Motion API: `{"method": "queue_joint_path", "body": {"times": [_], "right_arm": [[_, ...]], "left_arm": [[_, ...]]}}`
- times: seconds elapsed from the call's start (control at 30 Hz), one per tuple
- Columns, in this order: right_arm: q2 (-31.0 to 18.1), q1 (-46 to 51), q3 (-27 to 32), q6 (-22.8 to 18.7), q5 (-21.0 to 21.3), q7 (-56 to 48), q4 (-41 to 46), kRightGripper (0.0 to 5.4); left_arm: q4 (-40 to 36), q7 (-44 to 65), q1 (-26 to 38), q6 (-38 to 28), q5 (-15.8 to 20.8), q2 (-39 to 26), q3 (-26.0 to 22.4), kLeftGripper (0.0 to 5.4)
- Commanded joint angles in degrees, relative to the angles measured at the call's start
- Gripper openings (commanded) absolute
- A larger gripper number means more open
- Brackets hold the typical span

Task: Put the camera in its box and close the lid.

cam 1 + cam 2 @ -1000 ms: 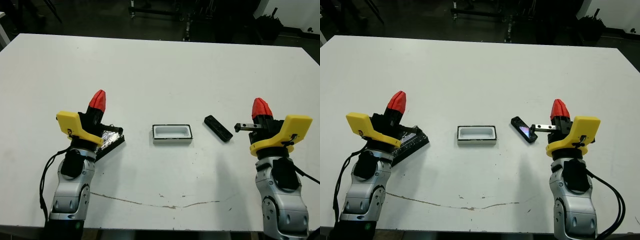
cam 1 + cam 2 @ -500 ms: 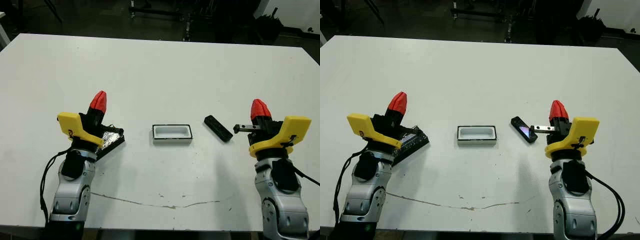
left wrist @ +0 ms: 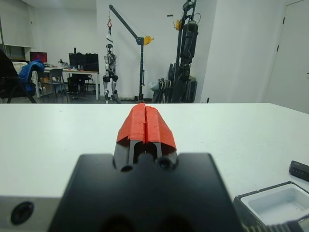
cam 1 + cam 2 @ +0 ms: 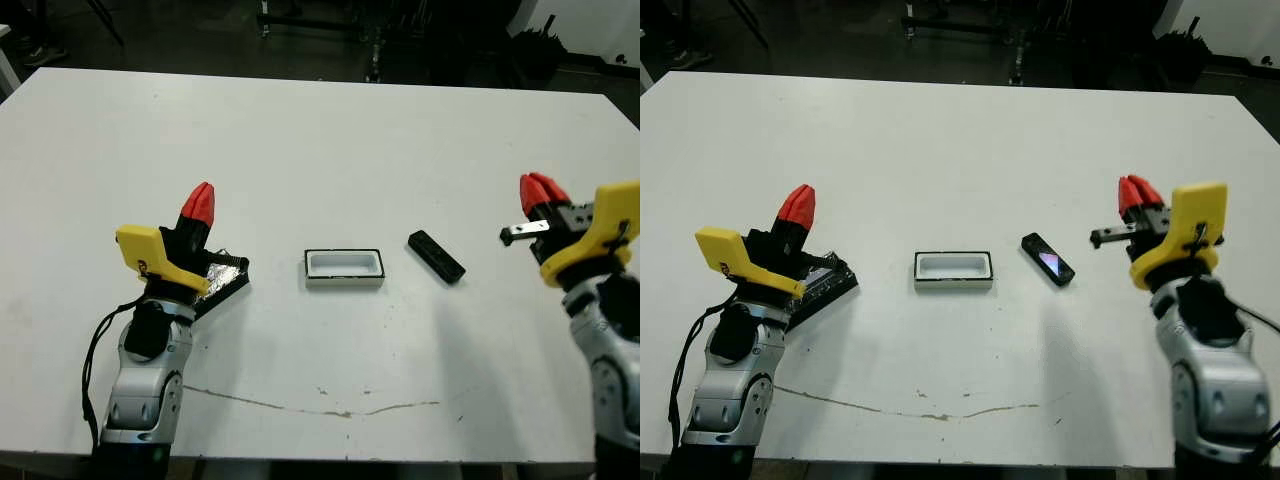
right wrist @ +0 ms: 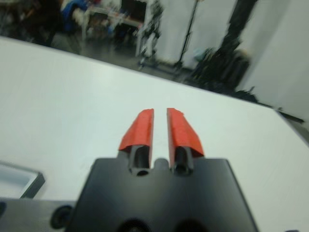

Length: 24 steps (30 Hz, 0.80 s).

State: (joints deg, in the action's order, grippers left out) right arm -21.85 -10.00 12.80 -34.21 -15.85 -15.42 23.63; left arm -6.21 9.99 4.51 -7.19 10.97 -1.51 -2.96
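Observation:
The box (image 4: 344,281), a small white-lined tray with a black rim, lies uncovered at the middle of the table. Just right of it the matte-black camera (image 4: 436,256) lies at a slant on the table. The lid (image 4: 224,281), black with a shiny top, lies left of the box, partly under my left arm. My left gripper (image 4: 197,203) stands over the lid's far end, shut and holding nothing. Well to the right of the camera my right gripper (image 4: 541,191) is raised, its fingers (image 5: 140,128) parted by a narrow gap with nothing between them.
A thin dark crack line (image 4: 330,408) runs across the table near its front edge. Beyond the table's far edge (image 4: 330,78) the floor is dark, with stands and equipment.
My right arm has lifted and swung to the right, away from the camera, and its fingers now show a small gap. The left arm, lid, box and camera have stayed put.

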Motion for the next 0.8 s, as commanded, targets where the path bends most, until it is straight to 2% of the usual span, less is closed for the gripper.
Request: {"method": "queue_joint_path", "body": {"times": [0.03,0.1,0.3,0.5,0.63,0.8], "right_arm": [[-3.96,-2.74,1.28,-5.09,-3.78,-4.66,-4.12,1.39],[-5.46,-4.01,1.14,-6.25,-4.76,-6.65,-6.65,1.70],[-8.93,-7.27,-1.59,-7.67,-4.20,-11.21,-14.01,2.54],[-9.72,-9.38,-4.45,-5.97,-2.23,-13.39,-20.00,3.34],[-9.57,-9.51,-5.69,-3.36,-1.29,-14.73,-22.01,3.88],[-9.12,-9.62,-6.31,-1.49,-0.72,-15.63,-23.52,4.61]], "left_arm": [[0.56,0.29,-0.79,-0.10,0.05,-0.29,-0.05,0.00],[0.06,-0.02,-0.89,0.67,0.30,-0.03,-0.04,0.00],[0.16,-0.04,-0.77,0.56,0.17,-0.04,0.04,0.00],[-0.38,-0.28,-0.89,1.06,0.08,-0.14,0.02,0.00],[-1.08,-1.02,-1.06,1.91,-0.70,-0.34,0.04,0.00],[-5.33,-1.87,-1.77,8.38,-2.87,-2.19,1.03,0.43]]}}
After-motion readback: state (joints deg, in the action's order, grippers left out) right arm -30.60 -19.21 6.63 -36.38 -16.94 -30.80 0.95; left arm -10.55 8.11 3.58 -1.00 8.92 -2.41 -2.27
